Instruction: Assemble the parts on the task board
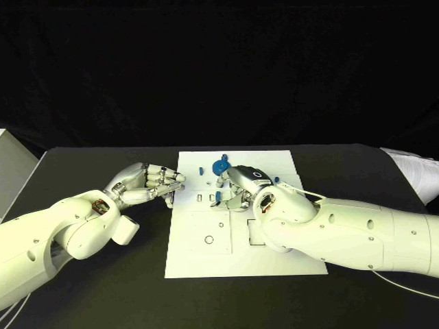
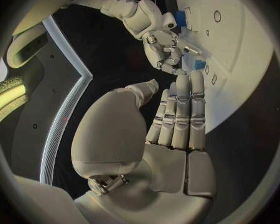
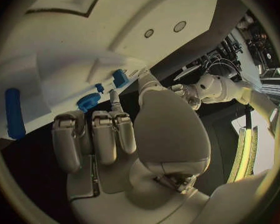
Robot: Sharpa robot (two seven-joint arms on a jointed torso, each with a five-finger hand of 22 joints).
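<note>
- Nearest me, the front half of the white task board (image 1: 279, 264) lies flat on the black table (image 1: 91, 171). I see cut-out shapes and small round holes in that part, and no blue pieces sitting in them.
- My right hand (image 1: 244, 186) reaches in over the middle of the board. Its fingers are curled downward close together. In the right wrist view they look bunched with nothing plainly between them, yet small blue bits show just beside the fingertips in the head view, so I cannot tell whether it holds a piece.
- My left hand (image 1: 148, 184) hovers above the board's left edge, fingertips clear of the rim. In the left wrist view its fingers (image 2: 184, 109) lie straight and side by side, loosely extended, holding nothing.
- Small blue parts (image 1: 217, 199) lie on the board near the right hand's fingers; a blue block (image 3: 120, 77) sits close by in the right wrist view.
- Farther back, a round blue wheel-like part (image 1: 219, 166) lies near the board's far edge, and a long blue bar (image 3: 13, 113) lies apart from the others.
- My judgement: the work is at an early stage. Several blue pieces lie loose, the front openings are unfilled, and most placing remains.
</note>
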